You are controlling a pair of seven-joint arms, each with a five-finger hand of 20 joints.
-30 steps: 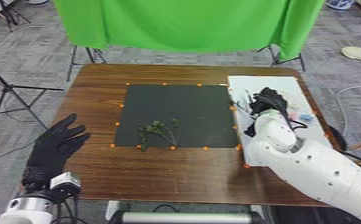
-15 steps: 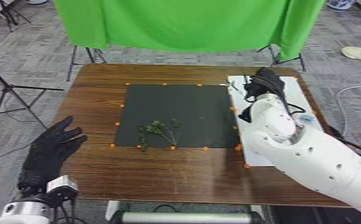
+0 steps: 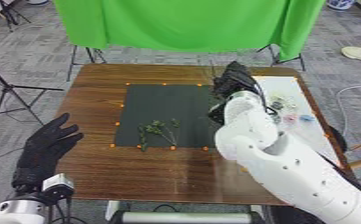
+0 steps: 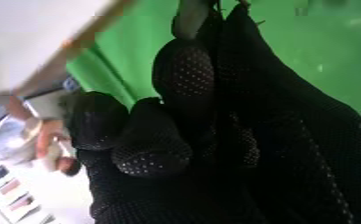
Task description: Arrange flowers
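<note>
- Change from the earlier frames: the right hand point(image 3: 233, 82) has travelled leftward, from above the white sheet point(image 3: 317, 142) to the strip between that sheet and the dark mat point(image 3: 190, 107). Items on the sheet that its arm covered are now exposed. The left hand point(image 3: 48, 145) has shifted slightly outward.
- Left hand: located at the left edge of the brown table point(image 3: 114, 175). Fingers released, extended and spread, grasping nothing.
- Dark mat: set left of the white sheet, with small orange markers point(image 3: 118, 123) along its border.
- Green sprigs point(image 3: 155, 128): lying on the mat near its near edge. One slim sprig point(image 3: 143, 138) lies at the left of the group, its lower end at the mat's edge.
- Right hand: above the far right part of the mat. Fingers curled together, grasping a thin stem point(image 3: 214, 71) that projects past the fingertips. The kind of flower cannot be told.
- White sheet: along the right side of the table. It carries pale green sprigs point(image 3: 279, 104), a pink flower point(image 3: 290, 118) and, just beside it, a blue flower point(image 3: 306, 118).
- Green cloth point(image 3: 190, 30): hanging beyond the far edge of the table.
</note>
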